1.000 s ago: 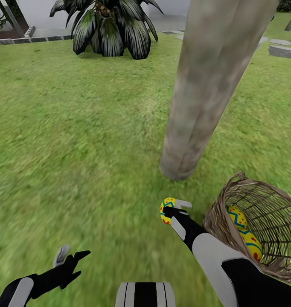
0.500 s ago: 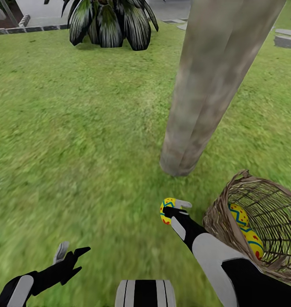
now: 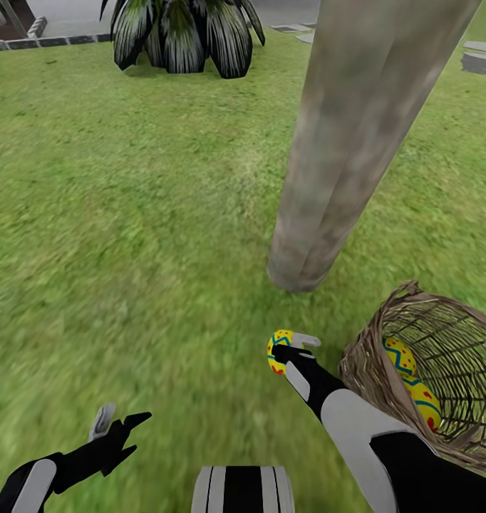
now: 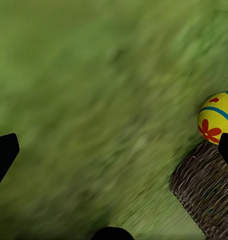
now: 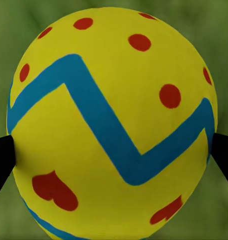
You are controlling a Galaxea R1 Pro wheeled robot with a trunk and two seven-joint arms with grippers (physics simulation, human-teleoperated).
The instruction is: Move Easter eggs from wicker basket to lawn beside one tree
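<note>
I count 3 Easter eggs: 1 held egg (image 3: 279, 350), 2 basket eggs (image 3: 412, 381) | 1 wicker basket (image 3: 371, 356) | 1 tree (image 3: 357, 142) | 1 palm-like plant (image 3: 182, 32) | 2 grippers: left gripper (image 3: 118, 420), right gripper (image 3: 296, 348)

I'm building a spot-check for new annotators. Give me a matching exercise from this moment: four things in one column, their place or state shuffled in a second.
1. right gripper
2. left gripper
3. wicker basket
4. tree

A. open, holding nothing
B. trunk rising from the lawn
C. shut on an Easter egg
D. eggs inside

Pairs: 1-C, 2-A, 3-D, 4-B
</note>
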